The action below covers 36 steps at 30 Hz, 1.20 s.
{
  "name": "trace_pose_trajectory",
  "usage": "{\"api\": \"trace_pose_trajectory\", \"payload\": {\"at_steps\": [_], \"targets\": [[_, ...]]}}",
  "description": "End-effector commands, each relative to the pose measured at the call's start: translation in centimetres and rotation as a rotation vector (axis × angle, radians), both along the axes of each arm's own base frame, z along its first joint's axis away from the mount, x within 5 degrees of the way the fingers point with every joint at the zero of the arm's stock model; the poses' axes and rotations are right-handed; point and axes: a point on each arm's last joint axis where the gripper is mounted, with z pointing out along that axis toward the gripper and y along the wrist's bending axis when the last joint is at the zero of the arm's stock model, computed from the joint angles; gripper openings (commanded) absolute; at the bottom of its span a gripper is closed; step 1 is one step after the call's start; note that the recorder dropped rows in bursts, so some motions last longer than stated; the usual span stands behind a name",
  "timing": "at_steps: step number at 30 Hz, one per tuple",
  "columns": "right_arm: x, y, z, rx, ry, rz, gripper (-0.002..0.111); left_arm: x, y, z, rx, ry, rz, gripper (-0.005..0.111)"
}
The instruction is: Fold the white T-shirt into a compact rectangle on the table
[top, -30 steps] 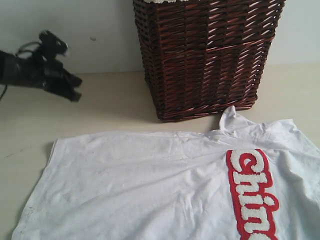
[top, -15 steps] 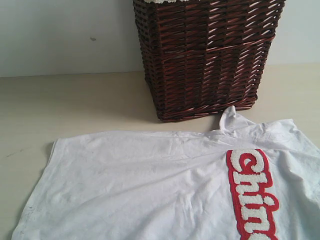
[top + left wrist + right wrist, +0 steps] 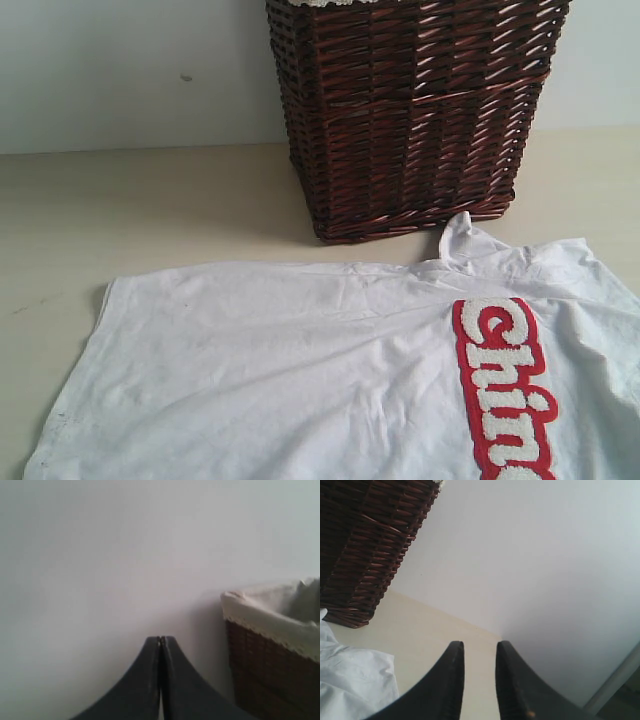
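Observation:
The white T-shirt [image 3: 300, 380] lies spread flat on the table [image 3: 150, 200], its red-outlined fuzzy lettering [image 3: 505, 385] at the right and one sleeve [image 3: 460, 240] bunched up near the basket. Neither gripper shows in the exterior view. In the left wrist view my left gripper [image 3: 161, 639] is shut, empty, raised and facing the pale wall. In the right wrist view my right gripper [image 3: 479, 647] stands open by a narrow gap with nothing between its fingers, above bare table beside a corner of the T-shirt [image 3: 355, 680].
A tall dark brown wicker basket [image 3: 410, 110] stands at the back of the table, just behind the shirt's sleeve. Its pale cloth lining [image 3: 270, 615] shows in the left wrist view. A pale wall [image 3: 130, 70] rises behind the table.
The left arm, seen at the far left of the exterior view a second ago, has gone out of that view. The shirt has not moved.

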Motion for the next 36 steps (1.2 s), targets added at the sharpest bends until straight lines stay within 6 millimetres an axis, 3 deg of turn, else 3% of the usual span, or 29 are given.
{"api": "trace_pose_trajectory", "payload": {"at_steps": [1,8,15,21,25,31,36], "targets": [[0.0,0.0,-0.1,0.014,-0.004,-0.003,0.024,-3.3,0.2,-5.4,-0.012,0.077,0.004,0.000],[0.0,0.0,-0.1,0.012,-0.004,-0.003,0.024,-6.1,0.2,-13.6,0.077,0.216,0.005,0.000],[0.0,0.0,-0.1,0.008,-0.003,-0.004,0.024,-6.9,0.3,-18.6,0.088,0.356,-0.001,0.000],[0.0,0.0,-0.1,0.008,-0.003,-0.004,0.024,-7.2,0.5,-20.1,0.093,0.400,0.021,0.000],[0.0,0.0,-0.1,0.010,-0.003,-0.003,0.024,-7.4,0.6,-20.9,0.003,0.433,0.045,0.000],[0.0,0.0,-0.1,0.010,-0.003,-0.003,0.024,-8.3,0.7,-23.8,-0.093,0.529,0.062,0.000],[0.0,0.0,-0.1,0.010,-0.003,-0.003,0.024,-8.3,0.9,-24.0,-0.087,0.534,0.086,0.000]]}}
